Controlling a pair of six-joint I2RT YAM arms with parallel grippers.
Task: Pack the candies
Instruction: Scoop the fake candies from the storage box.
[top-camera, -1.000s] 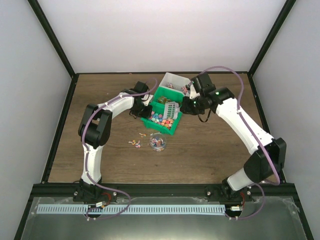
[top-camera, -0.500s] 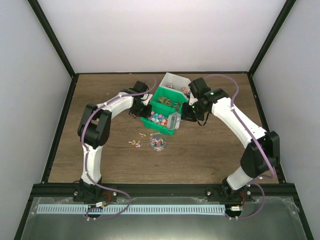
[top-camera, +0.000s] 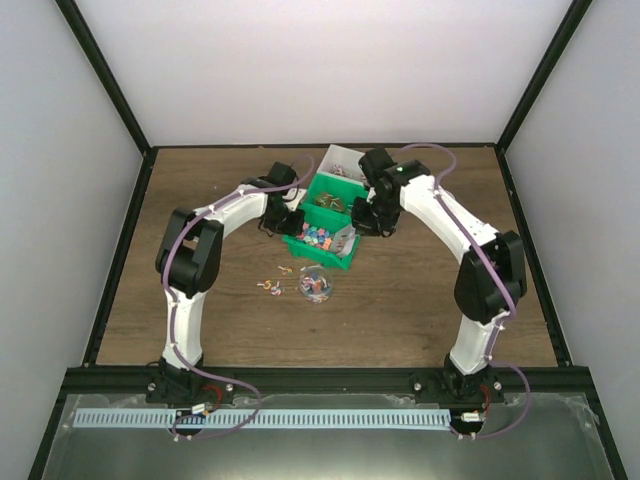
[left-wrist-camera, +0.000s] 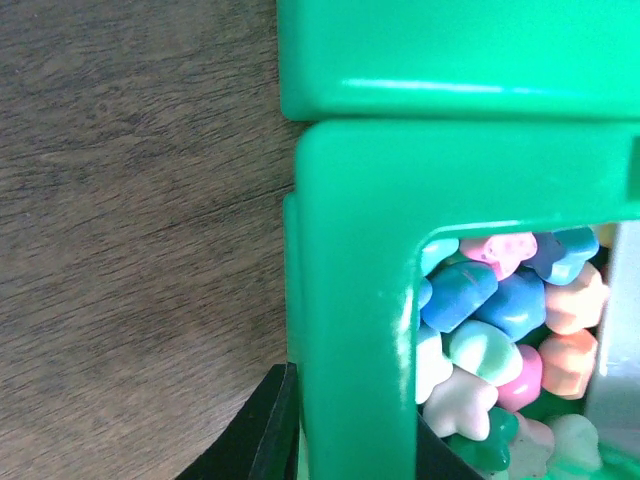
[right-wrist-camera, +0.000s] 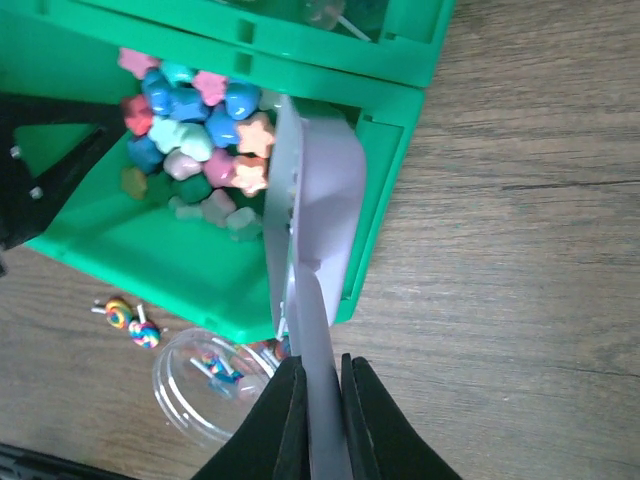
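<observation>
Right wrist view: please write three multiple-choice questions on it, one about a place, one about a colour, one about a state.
1. Where is the bowl of the grey scoop?
A. inside the green bin
B. hanging outside that bin
C. under that bin

2. What colour is the bin that holds the candies?
A. red
B. green
C. white

3. How is the right gripper?
A. open and empty
B. shut on a candy
C. shut on the scoop's handle

Answers: 1 A, the bowl lies within the bin's walls. 2 B, green walls surround the candies. 3 C, the handle sits clamped in it.
</observation>
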